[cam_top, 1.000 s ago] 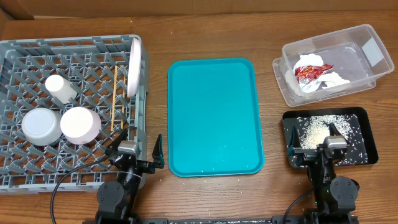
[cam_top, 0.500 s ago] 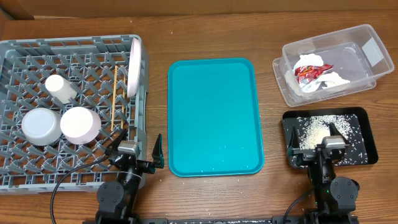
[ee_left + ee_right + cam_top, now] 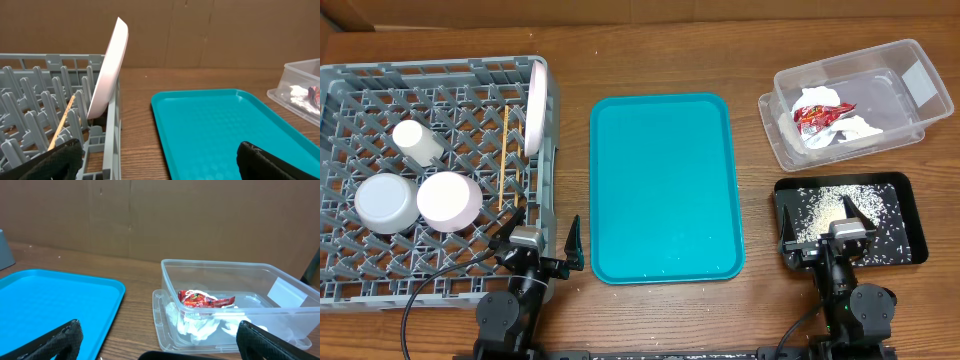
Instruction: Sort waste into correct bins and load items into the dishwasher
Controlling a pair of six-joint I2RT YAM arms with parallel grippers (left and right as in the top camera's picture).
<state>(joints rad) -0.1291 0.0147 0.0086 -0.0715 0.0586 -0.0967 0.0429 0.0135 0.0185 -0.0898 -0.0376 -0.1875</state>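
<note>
The grey dish rack at left holds the white plate on edge, the white cup, two white bowls and the chopsticks. The clear tub holds the red wrapper and white tissue. The black tray holds rice grains; no brown lump shows. My left gripper is open and empty at the rack's front right corner. My right gripper is open and empty over the black tray's near edge.
The large teal serving tray lies in the middle with a few rice grains near its front edge. The left wrist view shows the plate, rack and teal tray. The right wrist view shows the tub.
My right gripper has shifted slightly to the left over the black tray. The left arm and all objects have not moved.
</note>
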